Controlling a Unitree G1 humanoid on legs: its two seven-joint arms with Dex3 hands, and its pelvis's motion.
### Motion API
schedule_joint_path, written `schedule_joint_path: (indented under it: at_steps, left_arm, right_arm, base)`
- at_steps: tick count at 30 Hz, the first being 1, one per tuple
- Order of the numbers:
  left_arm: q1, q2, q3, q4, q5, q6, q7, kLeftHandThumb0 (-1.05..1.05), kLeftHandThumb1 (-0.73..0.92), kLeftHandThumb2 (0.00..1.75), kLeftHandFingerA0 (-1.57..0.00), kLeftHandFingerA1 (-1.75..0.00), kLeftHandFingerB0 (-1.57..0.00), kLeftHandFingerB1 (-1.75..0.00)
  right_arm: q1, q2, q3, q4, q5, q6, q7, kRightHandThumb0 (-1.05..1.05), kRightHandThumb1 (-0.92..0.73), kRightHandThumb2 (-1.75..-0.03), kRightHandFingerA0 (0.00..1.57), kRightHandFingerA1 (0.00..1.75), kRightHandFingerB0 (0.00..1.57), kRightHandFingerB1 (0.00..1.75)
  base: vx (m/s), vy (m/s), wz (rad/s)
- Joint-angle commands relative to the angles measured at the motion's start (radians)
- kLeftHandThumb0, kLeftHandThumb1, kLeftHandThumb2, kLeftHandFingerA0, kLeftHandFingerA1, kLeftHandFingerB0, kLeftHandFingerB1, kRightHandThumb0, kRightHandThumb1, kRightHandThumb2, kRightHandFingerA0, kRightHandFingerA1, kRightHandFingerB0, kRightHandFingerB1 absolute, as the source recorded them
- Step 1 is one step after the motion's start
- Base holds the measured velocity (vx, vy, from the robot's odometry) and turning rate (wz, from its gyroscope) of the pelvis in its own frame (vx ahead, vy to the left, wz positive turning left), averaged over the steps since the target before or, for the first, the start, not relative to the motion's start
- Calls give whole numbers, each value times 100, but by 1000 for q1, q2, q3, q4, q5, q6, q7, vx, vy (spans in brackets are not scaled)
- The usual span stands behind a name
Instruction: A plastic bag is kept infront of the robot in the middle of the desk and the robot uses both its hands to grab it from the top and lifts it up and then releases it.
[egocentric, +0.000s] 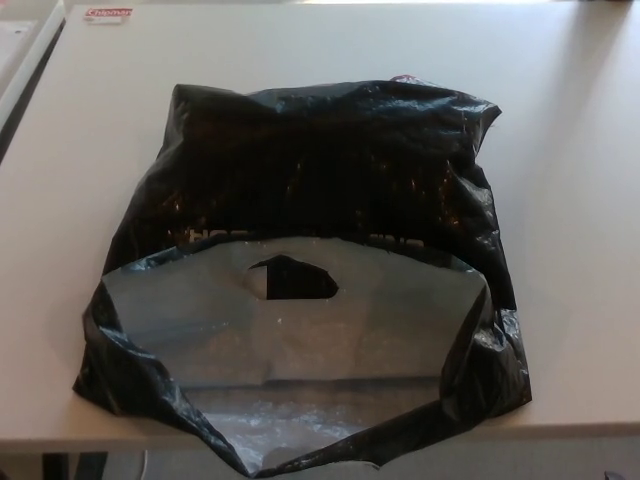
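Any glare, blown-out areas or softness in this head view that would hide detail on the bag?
Head view: the black plastic bag shows small specular glints on its wrinkles; its open grey inner flap reflects a dull sheen; the printed lettering is too dark and soft to read. The desk top edge is overexposed near the window light. Overall the picture is slightly soft.

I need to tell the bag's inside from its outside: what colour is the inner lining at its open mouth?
Silvery grey, against the glossy black plastic bag; head view.
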Motion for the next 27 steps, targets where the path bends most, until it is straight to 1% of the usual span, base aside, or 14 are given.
schedule_joint_path:
  at_steps: [1,2,3,4,5,7,8,11,18,20,21,23,25,27]
  left_arm:
    - [-48,-23,99,-66,130,-251,232,-29,37,57,-36,-38,-32,-37]
    - [-60,-18,98,-57,139,-244,240,-30,37,57,-37,-38,-31,-36]
    - [-74,-7,98,-53,143,-236,235,-22,42,52,-38,-34,-31,-32]
    - [-78,-4,99,-52,145,-235,232,-22,42,52,-38,-34,-31,-32]
    - [-83,-4,99,-54,140,-237,223,-20,42,52,-39,-34,-33,-32]
    - [-92,-3,100,-69,145,-231,215,-20,42,52,-39,-34,-33,-32]
    - [-102,3,100,-67,158,-230,219,-26,39,56,-33,-36,-32,-37]
    - [-123,10,101,-49,177,-241,230,-25,44,56,-31,-34,-30,-35]
    - [-154,30,85,-13,177,-259,209,-29,43,57,-29,-33,-28,-35]
    - [-166,31,75,11,156,-284,194,-25,43,56,-29,-32,-28,-33]
    - [-169,43,66,48,129,-290,165,-30,44,58,-27,-33,-26,-34]
    - [-169,49,58,70,90,-293,132,-31,44,58,-27,-33,-26,-34]
    - [-155,59,47,101,22,-305,79,-20,44,53,-36,-32,-31,-32]
    - [-138,64,41,117,-51,-300,28,-26,38,57,-34,-36,-32,-37]
  right_arm:
    - [-24,-47,27,-17,-140,-124,-357,-47,-35,-64,8,38,6,24]
    - [-21,-53,27,-33,-140,-131,-350,-47,-35,-62,9,36,7,24]
    - [-9,-65,25,-76,-136,-142,-316,-26,-29,-84,0,48,0,49]
    - [-4,-69,25,-91,-134,-146,-303,-26,-29,-84,0,48,0,49]
    - [-3,-77,26,-108,-135,-156,-297,-44,-37,-59,17,37,9,30]
    - [-1,-93,25,-140,-136,-176,-283,-44,-37,-59,17,37,8,31]
    - [-1,-98,24,-157,-137,-180,-281,-47,-37,-61,19,39,10,33]
    - [1,-108,24,-187,-136,-192,-268,-46,-37,-62,22,40,10,33]
    - [-5,-114,23,-244,-143,-198,-222,-42,-35,-58,28,41,10,31]
    - [-14,-120,23,-241,-148,-204,-212,-43,-36,-58,27,39,10,30]
    - [-15,-131,34,-251,-157,-215,-193,-39,-35,-57,23,40,8,29]
    - [-17,-133,40,-258,-162,-217,-186,-39,-35,-57,24,40,9,30]
    - [-10,-140,42,-283,-174,-210,-174,-40,-35,-58,25,41,10,31]
    - [-16,-153,41,-294,-179,-220,-169,-40,-35,-57,25,41,10,30]
  base:
    - [0,0,0]
    - [0,0,0]
    - [0,0,0]
    - [0,0,0]
    - [0,0,0]
    - [0,0,0]
    - [0,0,0]
    - [0,0,0]
    - [0,0,0]
    - [0,0,0]
    - [0,0,0]
    - [0,0,0]
    - [0,0,0]
    - [0,0,0]
